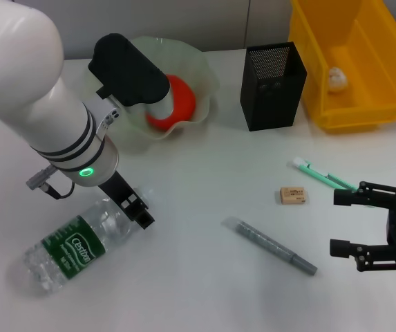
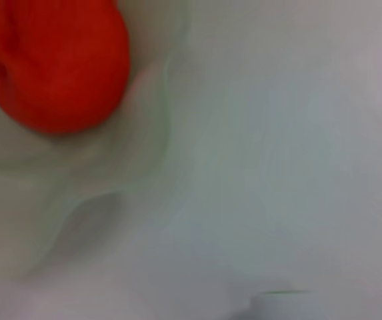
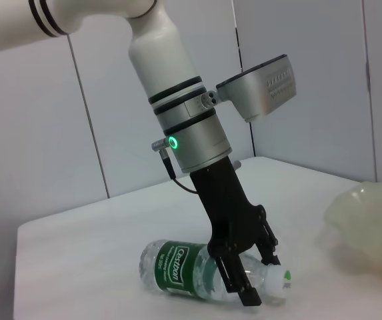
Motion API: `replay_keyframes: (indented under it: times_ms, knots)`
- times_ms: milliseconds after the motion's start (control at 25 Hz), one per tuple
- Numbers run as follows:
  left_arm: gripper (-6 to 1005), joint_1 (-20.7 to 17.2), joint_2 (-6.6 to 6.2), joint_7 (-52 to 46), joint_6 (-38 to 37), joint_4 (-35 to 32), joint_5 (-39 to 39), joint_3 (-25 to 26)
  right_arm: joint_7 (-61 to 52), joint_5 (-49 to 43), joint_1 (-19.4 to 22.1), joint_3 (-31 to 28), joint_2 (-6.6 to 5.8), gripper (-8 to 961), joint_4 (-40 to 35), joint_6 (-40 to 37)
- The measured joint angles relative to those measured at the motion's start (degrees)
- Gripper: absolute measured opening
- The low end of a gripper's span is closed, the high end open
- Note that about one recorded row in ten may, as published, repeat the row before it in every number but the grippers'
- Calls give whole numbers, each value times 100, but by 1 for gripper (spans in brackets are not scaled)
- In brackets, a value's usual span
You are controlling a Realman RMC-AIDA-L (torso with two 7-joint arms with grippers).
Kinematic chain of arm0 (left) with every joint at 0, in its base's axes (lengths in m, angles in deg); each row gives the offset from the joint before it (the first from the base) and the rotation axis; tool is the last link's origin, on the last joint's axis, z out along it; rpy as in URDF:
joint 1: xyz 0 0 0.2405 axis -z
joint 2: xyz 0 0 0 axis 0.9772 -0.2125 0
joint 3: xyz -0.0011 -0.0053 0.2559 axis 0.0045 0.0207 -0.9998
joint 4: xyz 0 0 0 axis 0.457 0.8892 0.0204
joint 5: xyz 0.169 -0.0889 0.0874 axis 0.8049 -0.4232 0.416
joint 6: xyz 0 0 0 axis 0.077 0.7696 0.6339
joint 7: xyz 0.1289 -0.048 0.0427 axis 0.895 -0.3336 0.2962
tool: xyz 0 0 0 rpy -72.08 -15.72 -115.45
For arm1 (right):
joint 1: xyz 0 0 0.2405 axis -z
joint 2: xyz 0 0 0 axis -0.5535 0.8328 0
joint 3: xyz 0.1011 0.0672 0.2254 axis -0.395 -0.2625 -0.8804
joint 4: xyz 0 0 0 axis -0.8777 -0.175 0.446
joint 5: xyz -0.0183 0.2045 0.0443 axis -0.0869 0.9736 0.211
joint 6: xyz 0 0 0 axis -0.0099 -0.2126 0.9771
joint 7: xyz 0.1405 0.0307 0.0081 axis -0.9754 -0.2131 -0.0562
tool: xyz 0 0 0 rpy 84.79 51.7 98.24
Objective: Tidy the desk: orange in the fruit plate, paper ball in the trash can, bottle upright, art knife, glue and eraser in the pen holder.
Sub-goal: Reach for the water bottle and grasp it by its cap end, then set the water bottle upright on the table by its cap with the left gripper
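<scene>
A clear bottle (image 1: 66, 249) with a green label lies on its side at the front left. My left gripper (image 1: 139, 209) reaches down onto its neck, and in the right wrist view the left gripper (image 3: 261, 279) is open around the neck of the bottle (image 3: 184, 263), just behind the cap. The orange (image 1: 182, 97) rests in the pale green fruit plate (image 1: 201, 72). A paper ball (image 1: 334, 78) sits in the yellow bin (image 1: 384, 111). The tan eraser (image 1: 293, 196), a grey pen-shaped tool (image 1: 270, 245) and a green-and-white stick (image 1: 325, 176) lie on the table. My right gripper (image 1: 336, 223) rests open, beside them.
The black mesh pen holder (image 1: 274, 86) stands at the back between the plate and the yellow bin. The orange (image 2: 57, 67), the plate's wavy rim (image 2: 144, 153) and the edge of the bottle's cap appear in the left wrist view.
</scene>
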Motion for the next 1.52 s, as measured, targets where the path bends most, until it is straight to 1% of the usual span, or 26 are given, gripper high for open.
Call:
replay_keyframes:
  times_ms: [200, 320, 520, 720, 840, 920, 960, 1000, 1040, 1080, 1120, 1160, 1240, 1280, 1320, 1360, 1400, 1440, 1480, 1520]
  knots:
    - [788, -16, 0, 116, 107, 4, -44, -49, 0, 0, -26, -1, 1, 831, 43, 68]
    - [572, -28, 0, 120, 116, 6, -49, -52, 0, 0, -28, -2, 6, 831, 50, 86]
    - [453, -54, 0, 128, 121, 8, -48, -57, 0, 8, -38, -2, 6, 831, 72, 93]
    - [450, -111, -1, 140, 134, -79, -52, -45, 0, 10, -96, -28, -3, 831, 155, 98]
    - [450, -224, -9, 213, 115, -285, -129, 20, 0, 10, -103, -35, -3, 831, 164, 97]
    - [450, -392, -29, 321, 80, -578, -257, 162, -1, 16, -107, -38, -1, 831, 168, 98]
    - [450, -622, -43, 503, 15, -927, -381, 436, -18, 27, -108, -39, 0, 831, 173, 96]
    - [450, -622, -43, 503, 15, -927, -381, 436, -18, 27, -108, -39, 0, 831, 173, 96]
    - [450, -734, -46, 601, -31, -1077, -424, 574, -31, 33, -108, -43, 1, 831, 173, 92]
    - [450, -1004, -50, 838, -109, -1411, -549, 876, -70, 49, -109, -52, 2, 831, 170, 78]
    - [450, -1004, -50, 838, -109, -1411, -549, 876, -70, 49, -109, -52, 2, 831, 170, 78]
    - [449, -1287, -53, 1086, -139, -1693, -706, 1101, -103, 64, -120, -55, 2, 831, 162, 73]
    - [449, -1287, -53, 1086, -139, -1693, -706, 1101, -128, 77, -132, -56, 2, 831, 162, 70]
    - [449, -1476, -53, 1272, -145, -1885, -851, 1243, -154, 89, -142, -59, 2, 831, 161, 69]
    - [449, -1476, -53, 1272, -145, -1885, -851, 1243, -186, 109, -155, -61, 2, 831, 159, 66]
    - [449, -2040, -57, 1873, -130, -2307, -1488, 1705, -276, 161, -174, -63, 2, 831, 138, 51]
    - [449, -2040, -57, 1873, -130, -2307, -1488, 1705, -276, 161, -174, -63, 2, 831, 138, 51]
    - [449, -2382, -60, 2298, -118, -2368, -1935, 2075, -313, 189, -182, -64, 2, 831, 132, 40]
    - [449, -2465, -60, 2424, -117, -2379, -2068, 2173, -359, 219, -194, -63, 2, 831, 121, 30]
    - [449, -2636, -61, 2683, -107, -2377, -2351, 2357, -410, 252, -205, -64, 2, 831, 107, 24]
